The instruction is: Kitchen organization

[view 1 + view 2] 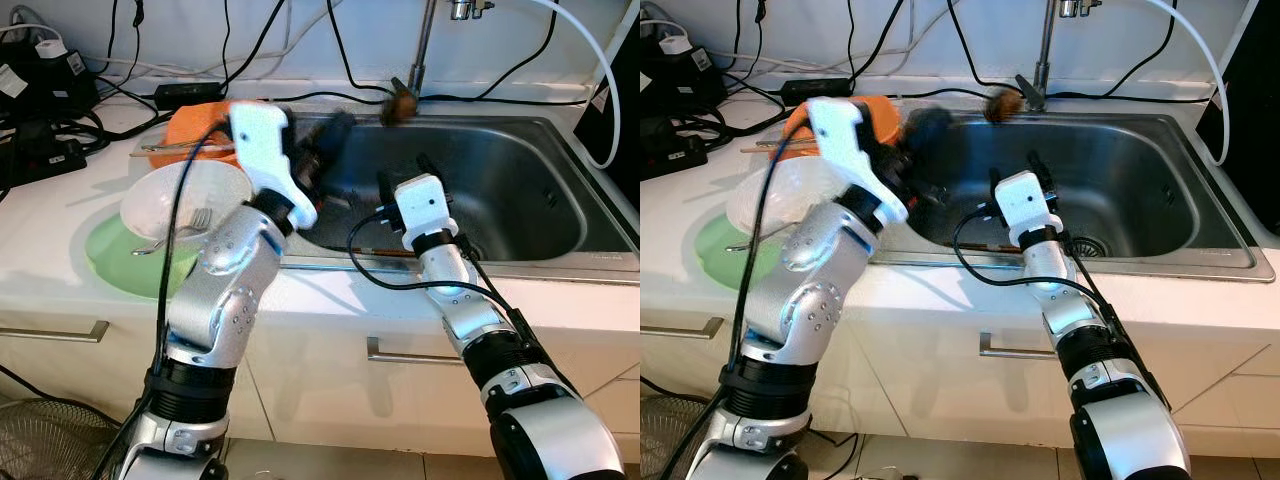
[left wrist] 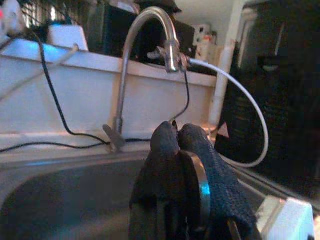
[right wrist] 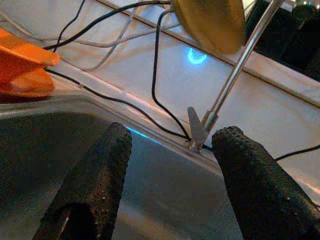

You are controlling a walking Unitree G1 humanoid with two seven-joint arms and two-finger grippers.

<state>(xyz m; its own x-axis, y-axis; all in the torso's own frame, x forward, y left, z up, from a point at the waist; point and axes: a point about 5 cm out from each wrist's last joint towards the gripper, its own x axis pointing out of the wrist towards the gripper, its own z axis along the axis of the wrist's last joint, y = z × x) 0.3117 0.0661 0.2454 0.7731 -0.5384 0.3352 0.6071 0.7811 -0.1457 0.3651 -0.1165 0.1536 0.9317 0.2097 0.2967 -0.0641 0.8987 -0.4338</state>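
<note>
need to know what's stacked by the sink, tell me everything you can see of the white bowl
The white bowl looks like glossy ceramic or plastic, round and shallow. It sits tilted on a pale green plate on the white counter, left of the steel sink. A metal fork rests in it, tines toward the middle. An orange dish lies just behind it. The left arm and its cable cross in front, hiding the right part.
</note>
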